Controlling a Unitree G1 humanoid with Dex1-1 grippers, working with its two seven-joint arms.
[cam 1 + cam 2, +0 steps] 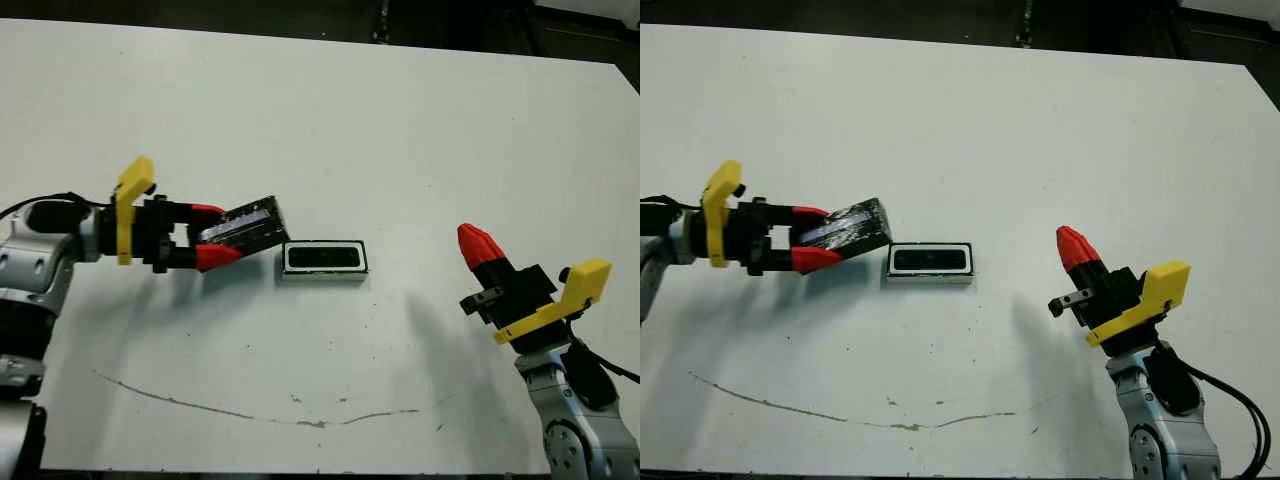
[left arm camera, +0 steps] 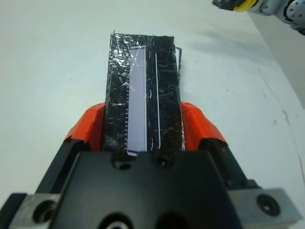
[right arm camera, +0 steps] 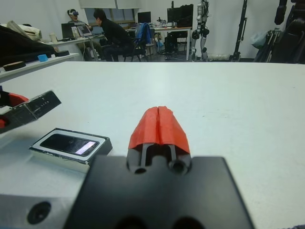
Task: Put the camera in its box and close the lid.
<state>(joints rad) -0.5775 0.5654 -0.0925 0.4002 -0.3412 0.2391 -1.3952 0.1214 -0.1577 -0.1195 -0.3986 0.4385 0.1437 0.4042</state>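
Red fingertips of the left end effector point(image 1: 207, 246) pinch the lid point(image 1: 243, 229) by its long edges, one finger point(image 2: 88, 129) on each side. The lid is a glossy black slab, scratched and speckled, with a silvery stripe running along it. It is held off the tabletop point(image 1: 330, 110), tilted, with its far end pointing toward the box point(image 1: 323, 260) and reaching just beside the box's left end. In the right wrist view the lid hangs above and to one side of the box, apart from it.

The box is a small white tray with thick white walls and a thin dark outer rim. It sits flat near the middle of the tabletop, between the two arms and closer to the left one. The camera point(image 3: 70, 143) lies inside it, a dark block with a shiny bluish face turned upward, filling most of the recess. The box is uncovered.

Well to the right of the box, the right end effector point(image 3: 158, 125) has its two red fingers pressed together into one wedge, holding nothing and pointing up and toward the table's centre.

A thin brownish line point(image 1: 250, 410) curves across the white tabletop near its front edge. Beyond the far edge, the right wrist view shows people point(image 3: 107, 36) seated at desks
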